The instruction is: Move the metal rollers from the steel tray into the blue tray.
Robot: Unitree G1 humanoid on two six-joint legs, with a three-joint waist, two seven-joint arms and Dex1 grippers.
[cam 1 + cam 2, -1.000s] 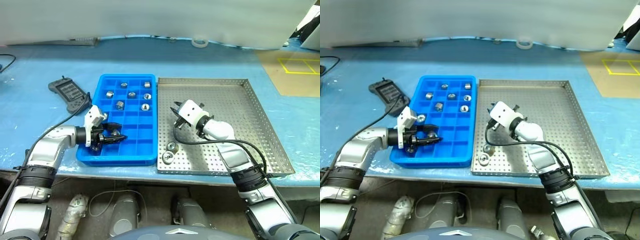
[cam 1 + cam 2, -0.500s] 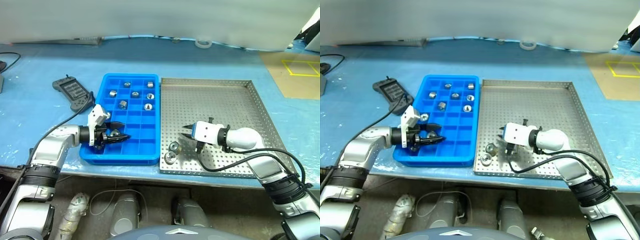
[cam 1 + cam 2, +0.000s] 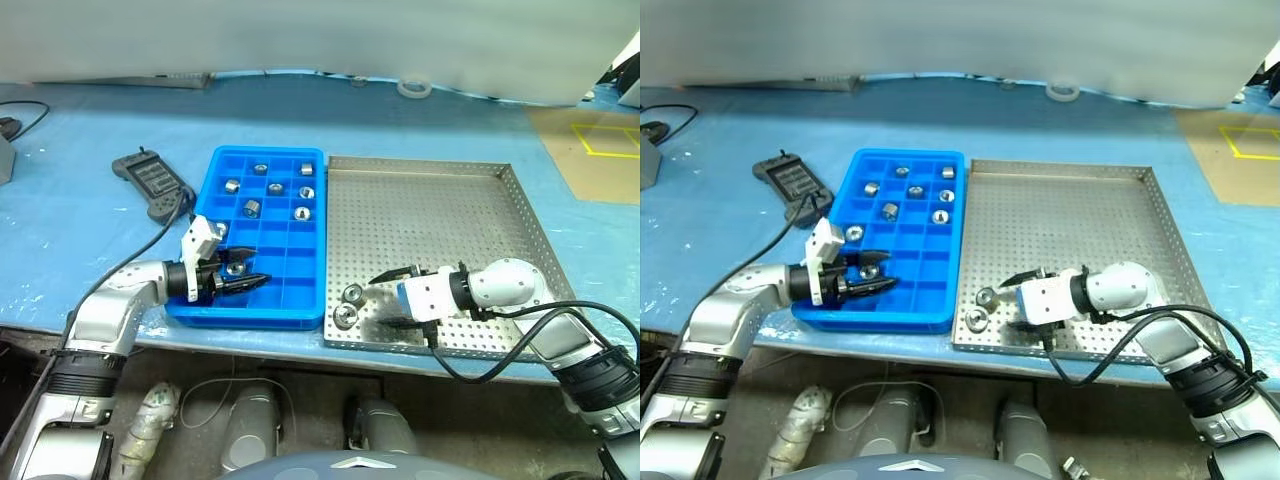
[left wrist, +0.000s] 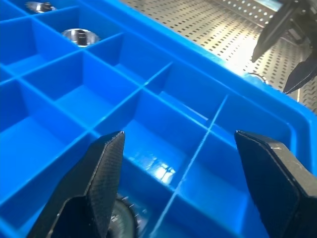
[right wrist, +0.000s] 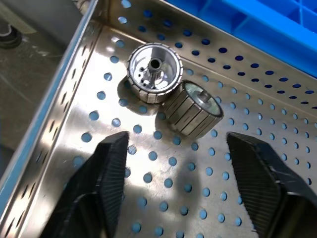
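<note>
Head view: right hand [image 3: 386, 297] stood wide, empty, low in steel tray [image 3: 500, 230] just beside two metal rollers [image 3: 348, 305] near blue tray [image 3: 285, 305]. Step judged: pick approach; next move needs closing on one roller. Blue tray held at least nine rollers.

Left wrist: left hand [image 4: 181, 171] wide, empty, over blue tray.

Right wrist: two rollers touching.

Shiny metal rollers [image 5: 171, 96]; perforated steel tray [image 3: 450, 215]; glossy blue plastic tray [image 3: 270, 260].
</note>
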